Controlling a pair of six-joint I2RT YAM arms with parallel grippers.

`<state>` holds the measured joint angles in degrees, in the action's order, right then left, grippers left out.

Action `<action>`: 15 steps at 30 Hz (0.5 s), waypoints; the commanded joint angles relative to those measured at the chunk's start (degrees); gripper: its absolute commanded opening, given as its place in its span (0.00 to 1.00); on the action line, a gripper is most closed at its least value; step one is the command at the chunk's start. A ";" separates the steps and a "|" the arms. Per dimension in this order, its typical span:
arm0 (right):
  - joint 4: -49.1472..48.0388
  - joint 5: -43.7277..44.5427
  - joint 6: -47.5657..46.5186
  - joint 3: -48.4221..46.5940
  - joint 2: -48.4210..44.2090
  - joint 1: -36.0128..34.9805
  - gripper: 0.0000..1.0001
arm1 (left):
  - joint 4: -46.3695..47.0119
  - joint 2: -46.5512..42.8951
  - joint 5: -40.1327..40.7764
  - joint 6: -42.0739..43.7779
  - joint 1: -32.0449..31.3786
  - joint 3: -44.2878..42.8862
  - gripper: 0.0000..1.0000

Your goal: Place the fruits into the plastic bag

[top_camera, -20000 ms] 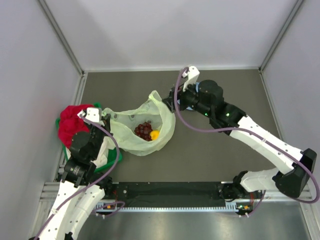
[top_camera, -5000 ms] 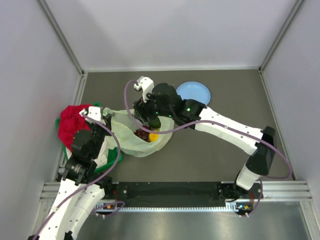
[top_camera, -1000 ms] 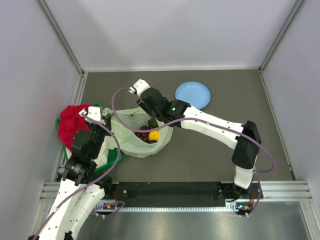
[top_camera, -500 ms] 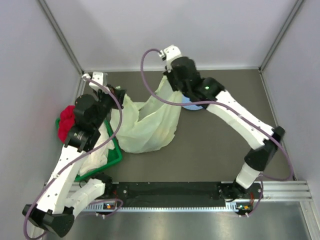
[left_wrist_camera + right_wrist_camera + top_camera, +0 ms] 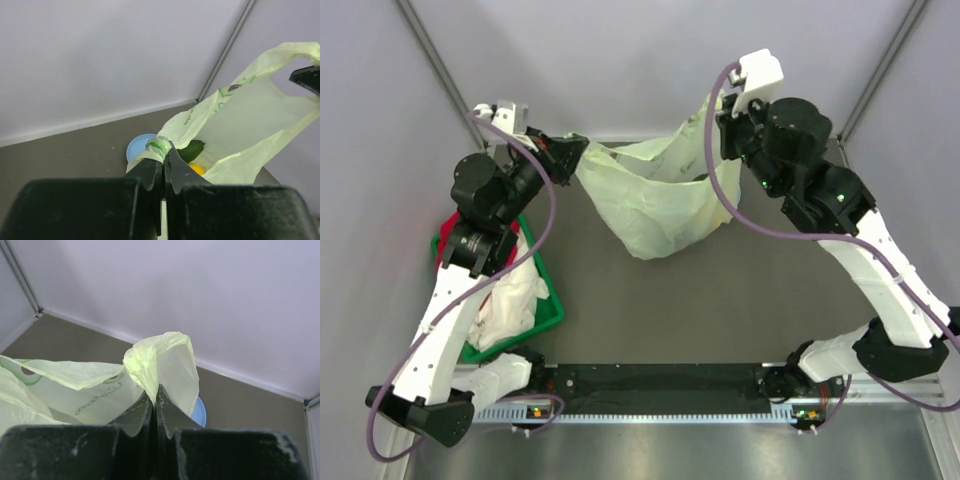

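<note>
I'm holding the plastic bag [image 5: 655, 200] up between both arms. My left pincer [image 5: 164, 150] is pressing together on one bunched handle, and my right pincer [image 5: 154, 389] is pinching the other handle loop the same way, jaws tight on the film in both wrist views. The bag is hanging stretched between them over the far middle of the table [image 5: 740, 300], mouth pulled open, belly sagging down. I'm judging it lifted, though I cannot tell whether the bottom is touching the table. Looking down from my left wrist, I'm seeing the green fruit [image 5: 191, 149] and the orange-yellow citrus [image 5: 196, 168] lying inside, low in the bag. The grape bunch and small dark fruit aren't showing, probably hidden in the folds, cannot confirm. I'm not spotting any fruit outside the bag in the top view. The blue plate [image 5: 137, 147] is sitting beyond the bag. So loading is reading as done or nearly, with setting the bag down likely the only thing left. The bag is looking pale yellow-green, translucent and crinkly, with green print near the rim.
</note>
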<state>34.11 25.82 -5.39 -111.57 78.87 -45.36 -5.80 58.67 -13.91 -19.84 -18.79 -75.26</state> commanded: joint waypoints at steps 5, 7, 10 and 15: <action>-1.32 0.28 4.06 8.73 -1.79 0.80 0.00 | 3.25 2.06 -3.49 -0.91 0.24 1.70 0.00; -1.67 0.02 4.68 11.09 -2.49 0.80 0.00 | 2.21 2.49 -3.14 0.06 0.24 3.10 0.00; -1.94 -1.56 7.05 14.43 -3.11 0.89 0.00 | 0.27 2.85 -2.44 1.20 0.33 4.68 0.00; -2.12 -3.50 10.39 18.31 -3.90 0.80 0.01 | 1.49 0.48 -1.03 0.76 0.24 8.02 0.00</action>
<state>35.14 24.01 1.26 -94.41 78.32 -45.08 -7.29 61.47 -15.75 -19.57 -18.79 -69.14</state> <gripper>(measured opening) 0.014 0.019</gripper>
